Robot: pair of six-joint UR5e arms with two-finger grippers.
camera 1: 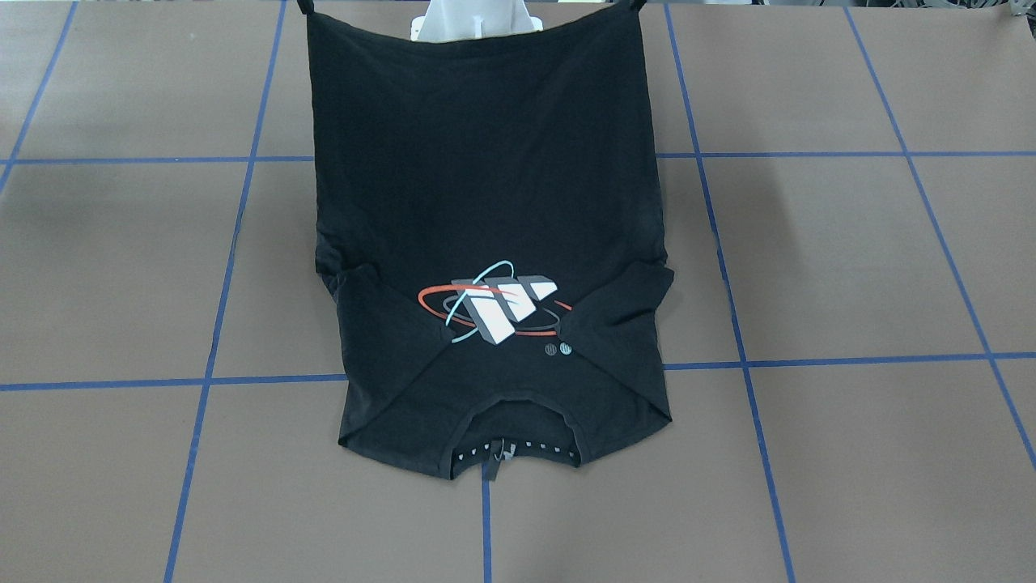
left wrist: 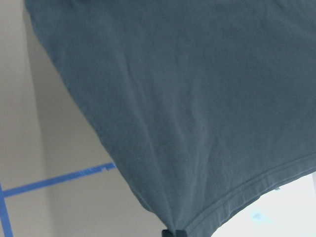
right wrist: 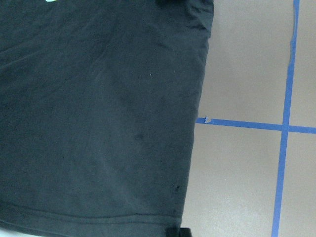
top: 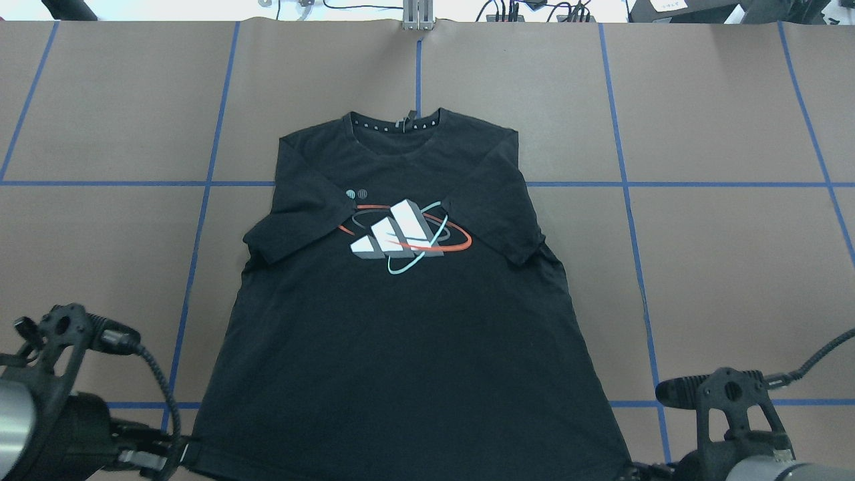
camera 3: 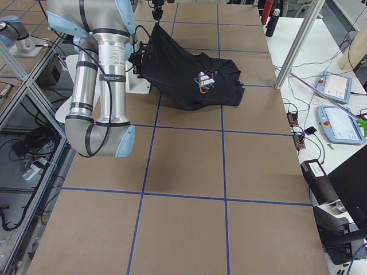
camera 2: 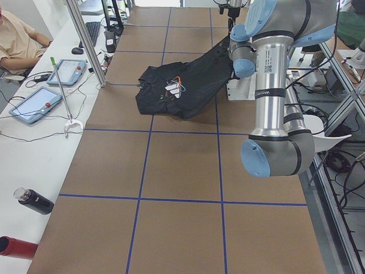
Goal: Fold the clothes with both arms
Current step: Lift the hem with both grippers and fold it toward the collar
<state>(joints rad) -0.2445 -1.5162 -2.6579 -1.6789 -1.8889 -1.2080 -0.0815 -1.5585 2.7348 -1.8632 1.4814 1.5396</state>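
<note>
You have left gripper (camera 1: 634, 5) and right gripper (camera 1: 305, 6) each clenched on a T-shirt (camera 1: 486, 186) hem corner, hem raised, collar end on the surface (camera 1: 850, 259).

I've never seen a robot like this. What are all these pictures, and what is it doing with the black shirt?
It is a robot with two silver-grey jointed arms: its left arm and its right arm. Six cameras took these pictures at one moment. One faces the robot, one looks over its shoulders, one stands at each end of the table, and one rides on each wrist. On the brown table with blue tape lines lies a black short-sleeved T-shirt with a grey-white print ringed in red and teal. Its sleeves are folded in over the chest. The black left claw and the black right claw each pinch a bottom corner of the shirt. They hold that edge up off the table, while the collar end rests flat.
</note>
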